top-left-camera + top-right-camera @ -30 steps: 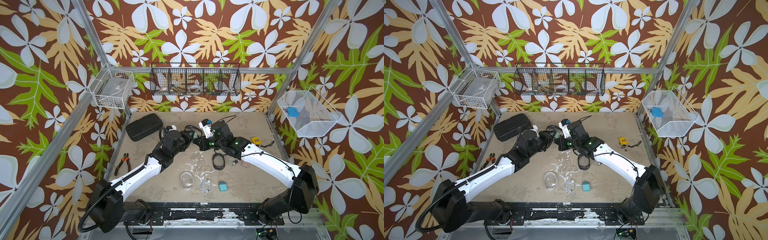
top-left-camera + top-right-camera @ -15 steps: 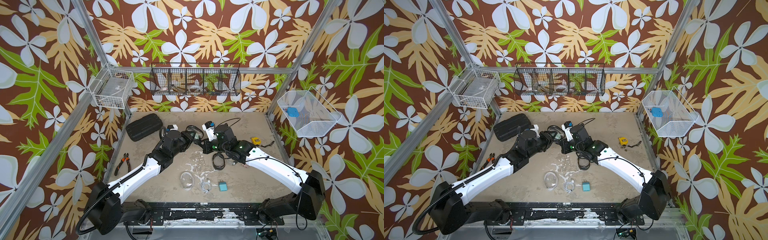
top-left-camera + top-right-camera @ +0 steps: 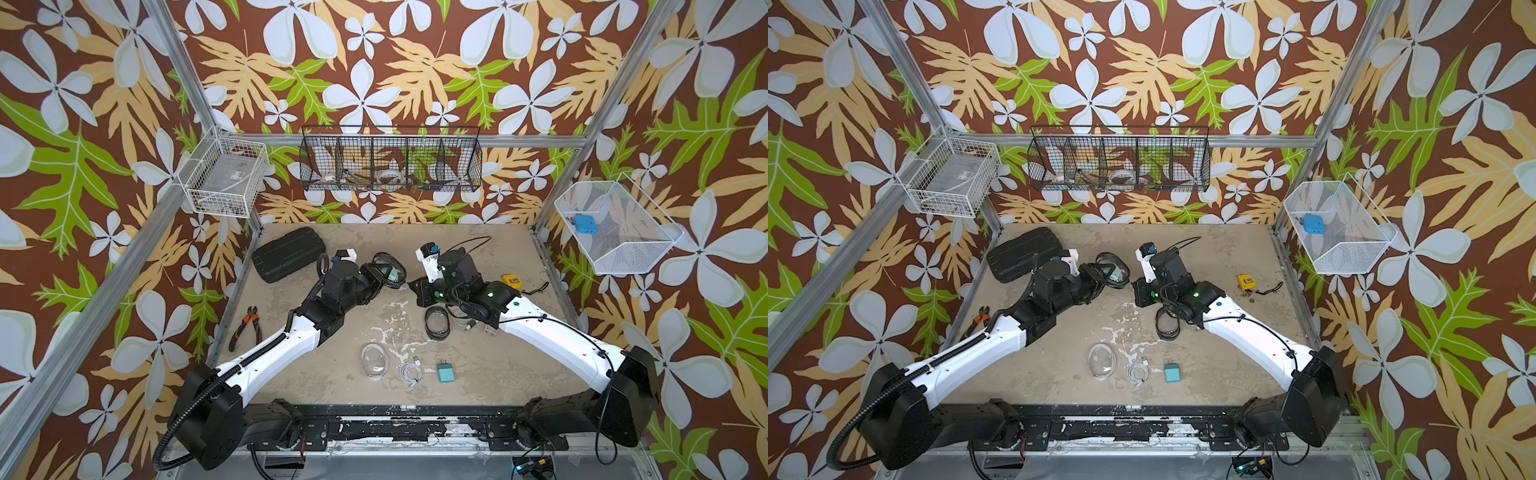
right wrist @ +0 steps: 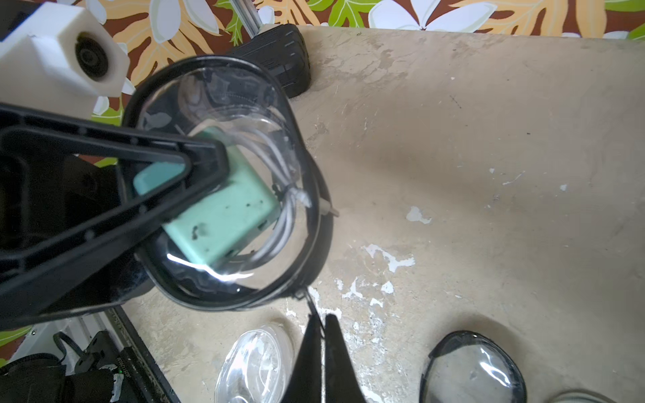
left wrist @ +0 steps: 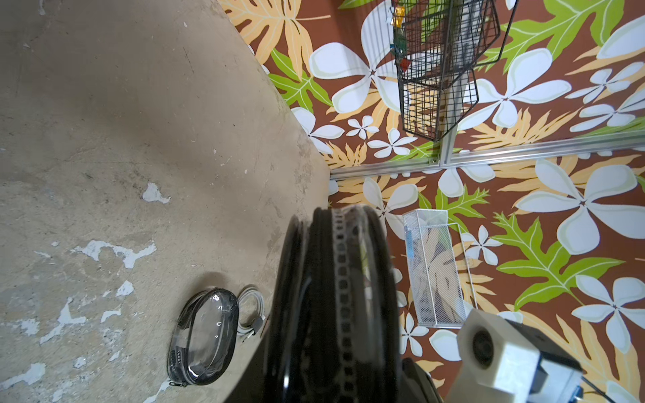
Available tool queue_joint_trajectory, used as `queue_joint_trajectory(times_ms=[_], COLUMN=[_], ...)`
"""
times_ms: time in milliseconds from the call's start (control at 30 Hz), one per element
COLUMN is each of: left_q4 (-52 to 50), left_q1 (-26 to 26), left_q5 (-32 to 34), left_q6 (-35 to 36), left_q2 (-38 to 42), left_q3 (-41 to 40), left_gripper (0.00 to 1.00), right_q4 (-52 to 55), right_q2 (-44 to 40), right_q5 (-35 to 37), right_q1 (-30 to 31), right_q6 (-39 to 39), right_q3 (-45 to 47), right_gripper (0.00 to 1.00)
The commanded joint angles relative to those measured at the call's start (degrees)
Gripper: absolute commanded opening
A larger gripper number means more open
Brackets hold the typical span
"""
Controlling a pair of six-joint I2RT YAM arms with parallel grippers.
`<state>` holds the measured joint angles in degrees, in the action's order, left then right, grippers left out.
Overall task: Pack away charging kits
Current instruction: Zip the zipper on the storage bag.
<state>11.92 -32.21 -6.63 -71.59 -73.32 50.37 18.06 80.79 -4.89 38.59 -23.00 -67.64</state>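
Floral-papered walls enclose a scuffed beige worktop, and both arms are reached toward its middle. A large black hard case is noted at the far left corner, clear of both arms and not part of the job.

Kit 1: a black-rimmed pouch is held off the worktop by the left gripper, whose fingers are clamped across its clear faces. A mint plug and a white cable are seen inside it. The right gripper is closed tight. A thin zip pull from the pouch rim is seen running in between its tips and is judged to be pinched there. How far the zip is drawn cannot be told.

Kit 2: a second pouch, also black-rimmed, lies flat and empty beside the right arm. The second cable is coiled just beside it, and a pink plug is partly hidden by the arm.

Kit 3: a clear pouch, a third cable and a teal plug are laid in a row near the front edge, not touching. This pouch is apparently empty.

Status, as judged: one kit of three is loaded, with its closure in hand. Two kits are not yet packed.
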Motion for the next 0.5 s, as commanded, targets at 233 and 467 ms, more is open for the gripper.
queue_joint_trajectory(times_ms=[233,467], left_q4=[9.6,12.5], left_q1=[4.2,5.3], left_q5=[-29.4,-46.7], left_q6=[11.0,20.5], left_q2=[-2.0,-1.5], left_q3=[-1.2,-2.1], left_gripper=[0.00,0.00], right_q4=[2.5,4.3], right_q2=[-2.2,-8.7], right_q5=[-6.5,-34.4], right_q1=[-2.1,-14.1], right_q6=[11.8,10.8], right_q3=[-4.5,-5.5], right_gripper=[0.00,0.37])
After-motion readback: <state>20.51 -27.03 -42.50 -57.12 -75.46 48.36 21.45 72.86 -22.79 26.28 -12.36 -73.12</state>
